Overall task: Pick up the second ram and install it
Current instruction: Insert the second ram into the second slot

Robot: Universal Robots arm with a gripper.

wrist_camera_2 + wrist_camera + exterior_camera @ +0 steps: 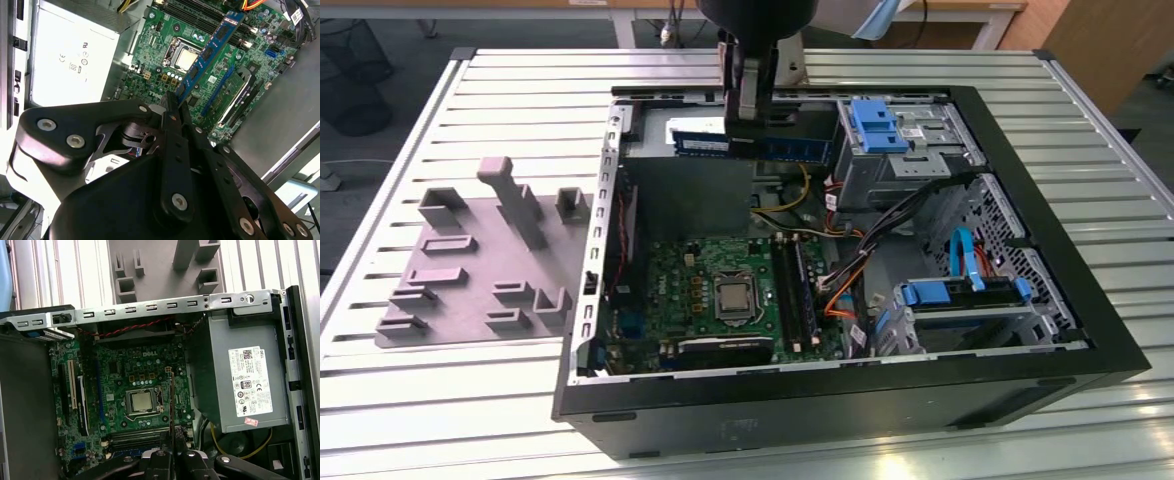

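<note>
Black hand (749, 115) clamped on long blue-green ram stick (790, 150), upper centre of exterior view, long axis left-right, white printed label (251, 382) on grey metal power supply (216, 370)

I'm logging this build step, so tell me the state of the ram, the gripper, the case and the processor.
ram: clamped in the gripper, up in the air over the case, not in a slot.
gripper: shut on the ram.
case: lying on its side, open, insides exposed.
processor: seated in its socket, bare, no cooler on it.
</note>
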